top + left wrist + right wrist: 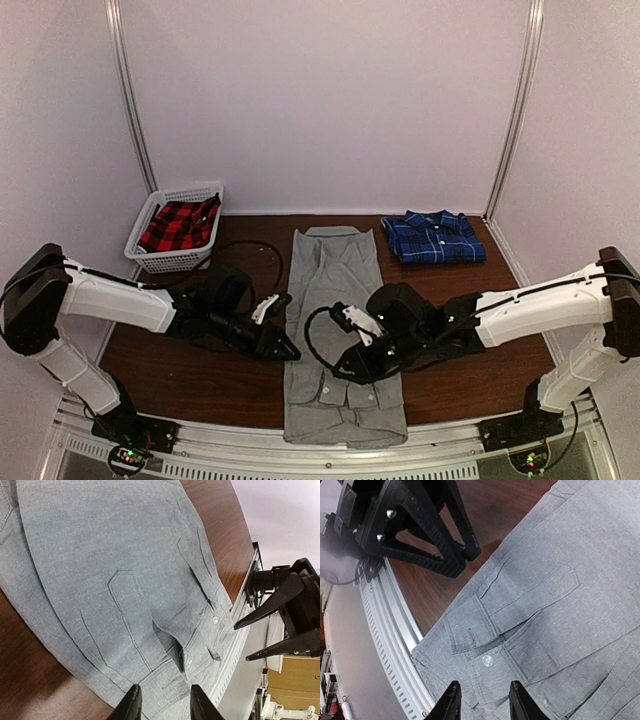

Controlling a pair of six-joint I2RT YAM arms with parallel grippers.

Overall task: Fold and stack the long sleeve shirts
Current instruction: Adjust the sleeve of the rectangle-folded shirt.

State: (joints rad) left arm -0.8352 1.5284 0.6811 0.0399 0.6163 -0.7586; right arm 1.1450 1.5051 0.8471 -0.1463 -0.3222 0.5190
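The light grey shirt [340, 330] lies lengthwise down the middle of the table, sides folded in, its near end over the front rail. Its cuffs and buttons show in the left wrist view [125, 580] and the right wrist view [555, 605]. The dark blue plaid shirt [433, 237] lies folded at the back right. My left gripper [285, 350] is open and empty at the grey shirt's left edge [162, 707]. My right gripper [345, 368] is open and empty over the shirt's near half [481, 705].
A white basket [150, 258] holding a red plaid garment [180, 226] stands at the back left. The metal front rail [250, 452] runs along the near edge. Walls close in the back and both sides.
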